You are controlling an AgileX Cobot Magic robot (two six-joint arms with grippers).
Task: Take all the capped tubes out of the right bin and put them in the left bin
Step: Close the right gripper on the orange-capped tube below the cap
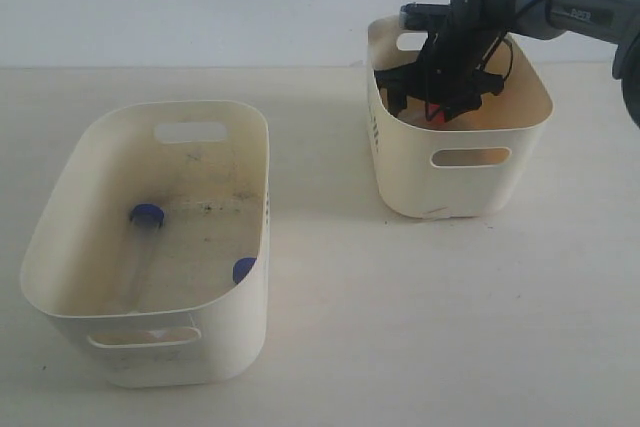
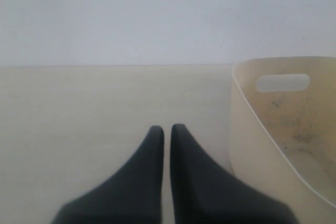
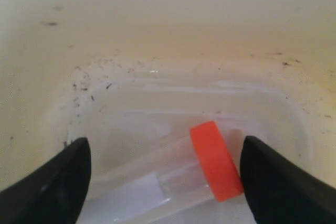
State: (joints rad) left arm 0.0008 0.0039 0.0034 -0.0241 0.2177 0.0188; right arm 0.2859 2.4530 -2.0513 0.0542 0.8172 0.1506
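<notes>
the right hand [image 1: 440, 97] reaches down into the smaller cream plastic oval tub with slot handles, the right bin [image 1: 455, 192], which stands on the pale counter [image 1: 340, 347] at the far right side. in the right wrist view the two dark fingers [image 3: 58, 182] of this hand are spread wide apart and pinch nothing. between them, on the lightly speckled floor of the right bin [image 3: 157, 35], lies a clear plastic tube with an orange-red round cap [image 3: 215, 161]. the tube lies on its side, and the cap is just beside one finger; i cannot tell if they touch. a white label [image 3: 136, 195] shows on the tube body.

the larger cream plastic oval tub, the left bin [image 1: 150, 352], stands well apart at the near left. on its dirty, dark-speckled floor lie two clear tubes with dark blue caps, one cap near the middle [image 1: 147, 214] and one close to the right wall [image 1: 243, 269].

the left hand [image 2: 164, 128] is above the bare counter just beside the left bin [image 2: 252, 145], its two dark fingers pressed together with only a thin slit between them, holding nothing.
</notes>
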